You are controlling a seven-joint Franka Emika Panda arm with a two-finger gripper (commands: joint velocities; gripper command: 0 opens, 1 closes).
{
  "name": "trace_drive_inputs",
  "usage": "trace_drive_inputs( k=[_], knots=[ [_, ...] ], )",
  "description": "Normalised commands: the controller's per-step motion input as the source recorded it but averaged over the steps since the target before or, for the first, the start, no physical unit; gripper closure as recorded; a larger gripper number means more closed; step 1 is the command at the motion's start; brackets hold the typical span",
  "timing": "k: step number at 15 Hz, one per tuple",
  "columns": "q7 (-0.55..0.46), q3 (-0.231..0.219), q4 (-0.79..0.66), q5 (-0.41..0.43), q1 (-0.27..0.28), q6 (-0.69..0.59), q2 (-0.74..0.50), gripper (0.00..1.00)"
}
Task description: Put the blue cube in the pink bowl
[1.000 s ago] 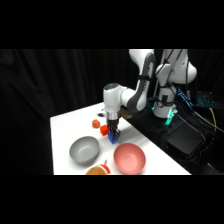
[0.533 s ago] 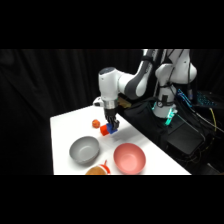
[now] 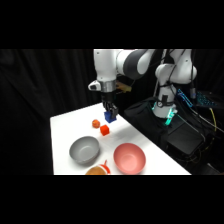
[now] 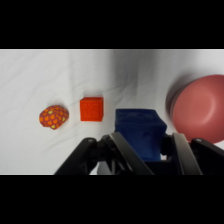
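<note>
The blue cube (image 3: 110, 117) hangs in the air above the table's far part, with my gripper (image 3: 110, 114) shut on it. In the wrist view the blue cube (image 4: 141, 134) fills the space between my two fingers (image 4: 124, 150). The pink bowl (image 3: 129, 157) stands near the table's front edge, below and to the right of the cube in the side view. Its rounded side, the pink bowl (image 4: 200, 106), shows at the right edge of the wrist view.
An orange-red cube (image 3: 104, 130) (image 4: 92, 108) and a small orange spotted ball (image 3: 95, 123) (image 4: 54, 117) lie on the table under the gripper. A grey bowl (image 3: 84, 150) sits front left, and an orange bowl (image 3: 96, 170) peeks at the front edge.
The gripper has risen with the blue cube held in it, lifting it well off the table. The bowls and the orange things have stayed put.
</note>
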Motion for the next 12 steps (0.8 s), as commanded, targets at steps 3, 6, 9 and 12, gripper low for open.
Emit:
trace_drive_inputs(
  k=[3, 6, 9, 12],
  knots=[
    [-0.02, 0.077, 0.14, -0.068, 0.059, -0.21, -0.13, 0.77],
    [0.0, 0.109, 0.18, -0.062, 0.112, -0.14, -0.03, 0.77],
    [0.03, 0.116, 0.2, -0.063, 0.13, -0.14, 0.04, 0.77],
    [0.04, 0.118, 0.23, -0.056, 0.135, -0.11, 0.1, 0.77]
  ],
)
